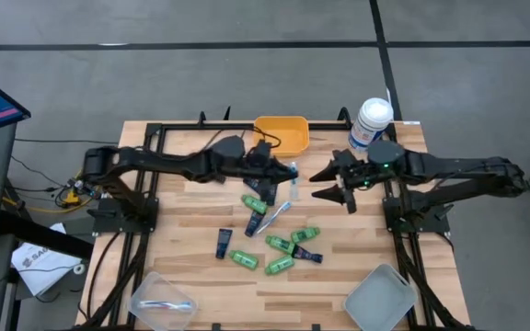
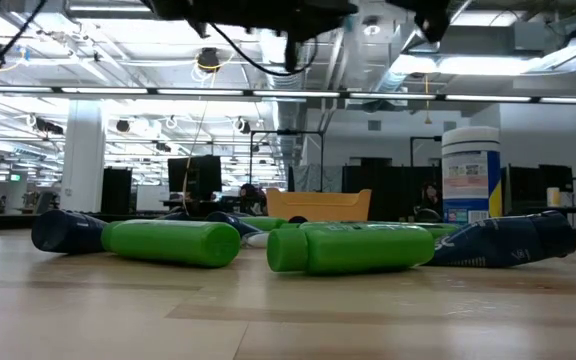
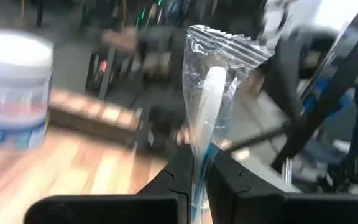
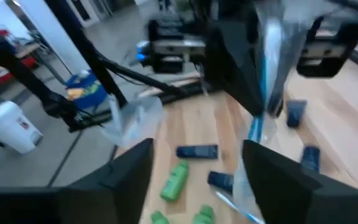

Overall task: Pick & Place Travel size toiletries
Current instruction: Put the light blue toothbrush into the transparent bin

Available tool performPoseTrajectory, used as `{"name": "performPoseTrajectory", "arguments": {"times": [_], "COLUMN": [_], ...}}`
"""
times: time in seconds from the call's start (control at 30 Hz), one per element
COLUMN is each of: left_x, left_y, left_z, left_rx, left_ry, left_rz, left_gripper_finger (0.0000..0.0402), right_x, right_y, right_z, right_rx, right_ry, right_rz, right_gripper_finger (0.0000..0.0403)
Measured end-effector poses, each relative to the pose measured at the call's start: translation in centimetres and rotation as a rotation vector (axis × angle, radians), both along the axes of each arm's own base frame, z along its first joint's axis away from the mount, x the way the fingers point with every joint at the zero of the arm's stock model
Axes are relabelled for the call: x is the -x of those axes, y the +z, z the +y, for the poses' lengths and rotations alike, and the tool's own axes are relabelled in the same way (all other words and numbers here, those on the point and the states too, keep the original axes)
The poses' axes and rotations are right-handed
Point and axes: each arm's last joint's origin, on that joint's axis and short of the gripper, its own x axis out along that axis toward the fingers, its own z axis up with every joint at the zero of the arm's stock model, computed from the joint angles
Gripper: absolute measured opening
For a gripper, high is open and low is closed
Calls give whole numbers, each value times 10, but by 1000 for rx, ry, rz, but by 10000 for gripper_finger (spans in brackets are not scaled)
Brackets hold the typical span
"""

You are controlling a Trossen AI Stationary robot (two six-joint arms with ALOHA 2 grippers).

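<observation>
Blurred wrapped toothbrush (image 3: 205,106) sits clenched in left gripper (image 3: 199,180); right gripper (image 4: 197,180) gapes empty.

Toiletries (image 1: 274,241) scattered mid-table, bin (image 1: 282,133) behind them, canister (image 1: 371,121) right of bin

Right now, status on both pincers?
Left pincer shut on clear-wrapped white toothbrush, above table. Right pincer open, beside it, empty. Nothing blocking.

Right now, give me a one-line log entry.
left gripper: shut on wrapped toothbrush | right gripper: open, beside it | stage: handover
</observation>
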Motion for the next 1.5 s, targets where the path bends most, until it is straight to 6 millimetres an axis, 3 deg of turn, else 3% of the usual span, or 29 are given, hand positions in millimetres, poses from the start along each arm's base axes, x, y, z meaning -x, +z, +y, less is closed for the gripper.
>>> {"name": "performPoseTrajectory", "arguments": {"times": [0.13,0.33,0.47,0.63,0.8,1.07,1.5], "left_x": [38,110,149,179,196,198,194], "left_y": [17,25,20,1,-24,-55,-69], "left_z": [-22,-88,-135,-187,-226,-257,-267], "left_rx": [37,30,53,134,97,22,4], "left_ry": [-85,-289,-408,-496,-577,-683,-706], "left_rz": [218,584,716,855,995,1128,1173], "left_gripper_finger": [13,14,14,14,15,24,25], "right_x": [9,18,18,18,15,14,14], "right_y": [9,12,10,10,8,7,7], "right_z": [0,0,0,0,-4,-8,-8], "right_rx": [-5,-5,-5,-5,-8,-9,-16], "right_ry": [-1,-5,-6,-7,-29,-47,-49], "right_rz": [-7,0,12,13,25,31,34], "right_gripper_finger": [269,265,261,258,258,258,258]}}
